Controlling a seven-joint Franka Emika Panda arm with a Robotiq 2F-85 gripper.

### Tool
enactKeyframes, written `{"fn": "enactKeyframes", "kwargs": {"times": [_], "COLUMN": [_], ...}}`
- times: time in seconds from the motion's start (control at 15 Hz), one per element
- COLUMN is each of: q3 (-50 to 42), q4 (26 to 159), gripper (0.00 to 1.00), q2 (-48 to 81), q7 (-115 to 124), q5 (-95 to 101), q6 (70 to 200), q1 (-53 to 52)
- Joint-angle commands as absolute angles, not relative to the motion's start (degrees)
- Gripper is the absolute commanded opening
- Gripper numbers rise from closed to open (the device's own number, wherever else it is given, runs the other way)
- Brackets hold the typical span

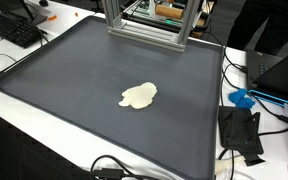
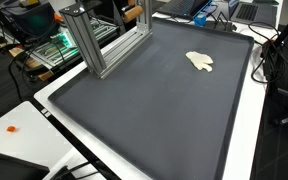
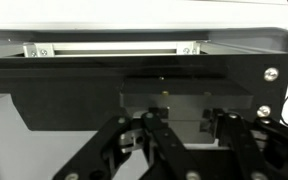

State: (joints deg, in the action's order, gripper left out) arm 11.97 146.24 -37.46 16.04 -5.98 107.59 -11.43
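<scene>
My gripper [image 3: 189, 122] shows only in the wrist view. Its two black fingers rise from the bottom edge and stand apart with nothing between them. It faces a black panel [image 3: 134, 75] and a grey metal frame with a pale bar [image 3: 114, 48], close in front of it. In both exterior views a small cream-coloured flat, irregular piece lies alone on a large dark grey mat [image 1: 74, 90] [image 2: 144, 110]. Neither the arm nor the gripper shows in the exterior views.
An aluminium profile frame [image 1: 144, 28] [image 2: 102, 40] stands at the mat's far edge. A keyboard [image 1: 14, 28] lies beyond one corner. A blue object [image 1: 242, 98], a black device [image 1: 241, 135] and cables lie beside the mat on the white table. A small orange piece [image 2: 11, 128] lies on the table.
</scene>
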Motion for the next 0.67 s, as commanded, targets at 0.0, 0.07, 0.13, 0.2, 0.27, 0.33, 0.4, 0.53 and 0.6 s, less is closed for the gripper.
{"fn": "enactKeyframes", "kwargs": {"times": [0.0, 0.07, 0.13, 0.2, 0.27, 0.33, 0.4, 0.53, 0.6], "q3": [12.74, 12.76, 12.82, 12.87, 12.89, 12.87, 12.85, 12.75, 12.70], "q4": [147.77, 147.69, 147.39, 147.18, 146.68, 146.19, 145.28, 143.47, 142.48], "gripper": [0.22, 0.22, 0.72, 0.72, 0.77, 0.85, 0.92, 1.00, 1.00], "q2": [-39.88, -39.81, -39.52, -39.36, -39.07, -38.78, -38.38, -37.54, -37.04], "q7": [17.39, 17.59, 17.77, 17.79, 17.63, 17.37, 17.09, 16.71, 16.55], "q5": [-7.19, -7.16, -7.03, -6.90, -6.64, -6.34, -6.10, -5.91, -5.82], "q6": [106.64, 106.68, 106.77, 106.87, 106.79, 106.59, 106.17, 105.69, 105.57], "q1": [-10.71, -10.66, -10.52, -10.43, -10.32, -10.21, -10.09, -9.89, -9.75]}}
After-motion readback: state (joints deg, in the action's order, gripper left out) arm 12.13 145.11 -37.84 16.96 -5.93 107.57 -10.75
